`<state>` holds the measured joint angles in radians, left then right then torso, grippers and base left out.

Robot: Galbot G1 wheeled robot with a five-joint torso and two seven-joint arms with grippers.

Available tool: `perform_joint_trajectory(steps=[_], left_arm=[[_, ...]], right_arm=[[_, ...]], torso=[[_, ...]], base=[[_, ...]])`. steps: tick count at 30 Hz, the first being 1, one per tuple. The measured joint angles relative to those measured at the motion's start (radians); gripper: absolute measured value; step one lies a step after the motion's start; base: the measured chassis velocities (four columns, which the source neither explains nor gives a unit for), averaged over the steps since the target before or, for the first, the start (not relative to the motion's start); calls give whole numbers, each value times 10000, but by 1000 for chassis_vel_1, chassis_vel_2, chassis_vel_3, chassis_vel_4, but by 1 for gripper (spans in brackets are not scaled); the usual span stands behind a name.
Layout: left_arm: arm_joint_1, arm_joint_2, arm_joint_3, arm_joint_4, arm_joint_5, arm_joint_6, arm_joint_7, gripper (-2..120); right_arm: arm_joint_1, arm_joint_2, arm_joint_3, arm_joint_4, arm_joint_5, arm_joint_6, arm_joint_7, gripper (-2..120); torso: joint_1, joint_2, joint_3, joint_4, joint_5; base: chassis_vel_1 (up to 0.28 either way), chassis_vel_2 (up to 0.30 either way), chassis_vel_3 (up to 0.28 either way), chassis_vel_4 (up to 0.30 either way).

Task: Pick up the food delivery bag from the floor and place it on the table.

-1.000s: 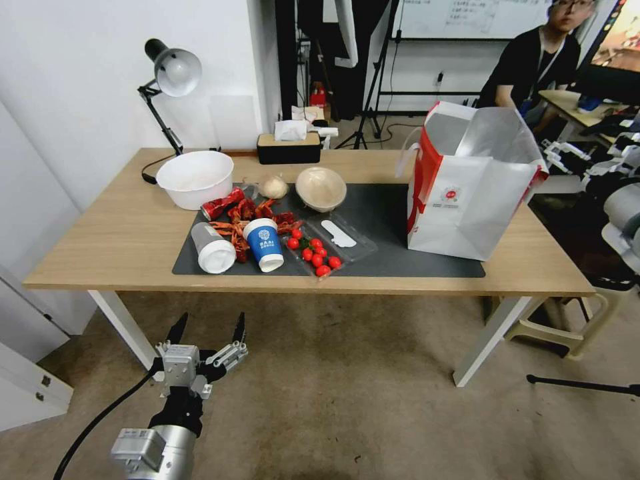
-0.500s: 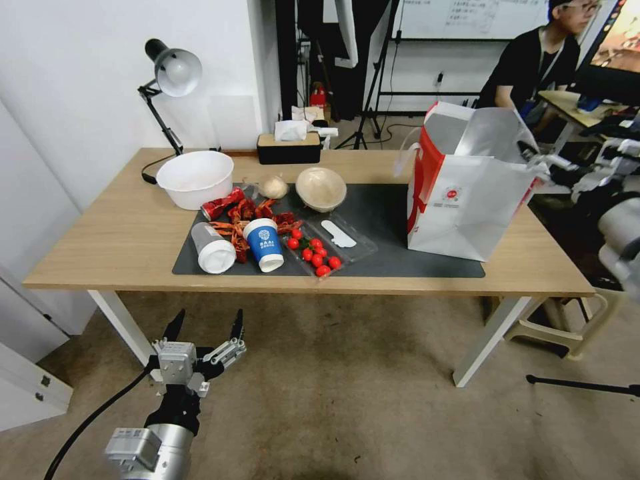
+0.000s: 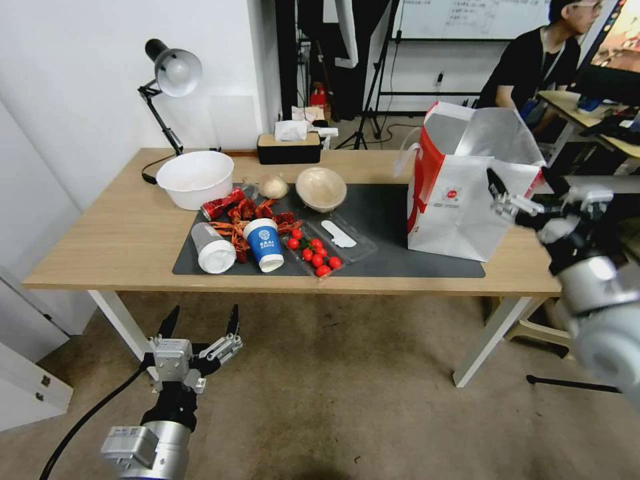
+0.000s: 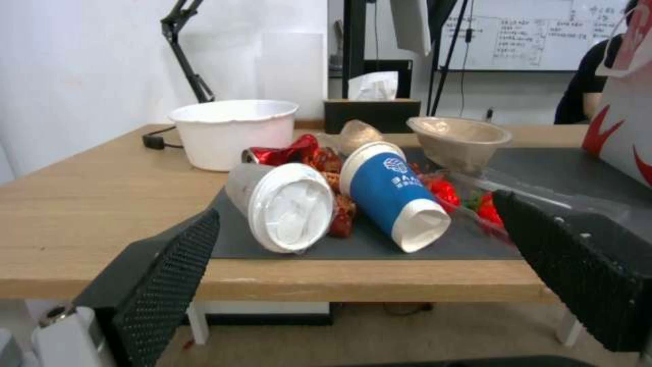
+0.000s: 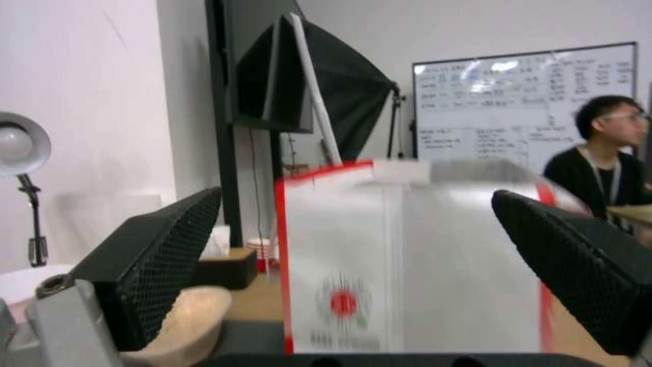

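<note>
My right gripper (image 3: pixel 527 189) hangs in the air off the table's right end, jaws spread wide and empty, its fingertips level with the upper part of the food delivery bag (image 3: pixel 467 183) and pointing toward it; from my right wrist the bag's white front and round red logo sit squarely between the two fingers, though apart from them. I read that as a released hold: the bag stands upright on its own on the table (image 3: pixel 107 233), its base partly over the right end of the dark grey mat (image 3: pixel 393 220), so the placing looks done and the open jaws need only clear the rim without snagging a handle. My left gripper (image 3: pixel 198 325) is parked at about table-top height in front of the table's left leg, also spread and holding nothing. Farther left on the mat lie the tipped cups (image 3: pixel 240 245), cherry tomatoes (image 3: pixel 312 255) and a beige bowl (image 3: pixel 195 177), well apart from the bag.
</note>
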<state>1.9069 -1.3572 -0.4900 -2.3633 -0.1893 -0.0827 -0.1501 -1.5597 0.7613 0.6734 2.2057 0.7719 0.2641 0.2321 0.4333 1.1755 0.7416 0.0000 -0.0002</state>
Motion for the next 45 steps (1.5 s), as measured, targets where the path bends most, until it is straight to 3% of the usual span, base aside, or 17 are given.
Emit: perform_joint_trajectory(steps=[5, 9, 18, 45], left_arm=[[-153, 36, 6, 221, -16, -220, 303, 100], [-232, 51, 21, 352, -47, -349, 572, 100], [-265, 94, -10, 641, 92, -535, 964, 100], [-612, 26, 179, 1713, 308, -903, 933, 100]], right_arm=[[-1342, 1380, -235, -269, -1347, 907, -238, 100], [-2009, 2088, -427, -399, -1879, 1122, -281, 100], [-2539, 3156, -966, -802, -2390, 1565, -657, 100], [-2080, 3345, -1322, -1649, -2374, 1540, -1291, 100]], torso=[[0, 0, 0, -2, 1], [-1, 0, 0, 1, -1], [0, 0, 1, 1, 2], [1, -1, 2, 1, 2]], base=[[0, 0, 0, 0], [0, 0, 0, 0], [0, 0, 0, 0], [0, 0, 0, 0]])
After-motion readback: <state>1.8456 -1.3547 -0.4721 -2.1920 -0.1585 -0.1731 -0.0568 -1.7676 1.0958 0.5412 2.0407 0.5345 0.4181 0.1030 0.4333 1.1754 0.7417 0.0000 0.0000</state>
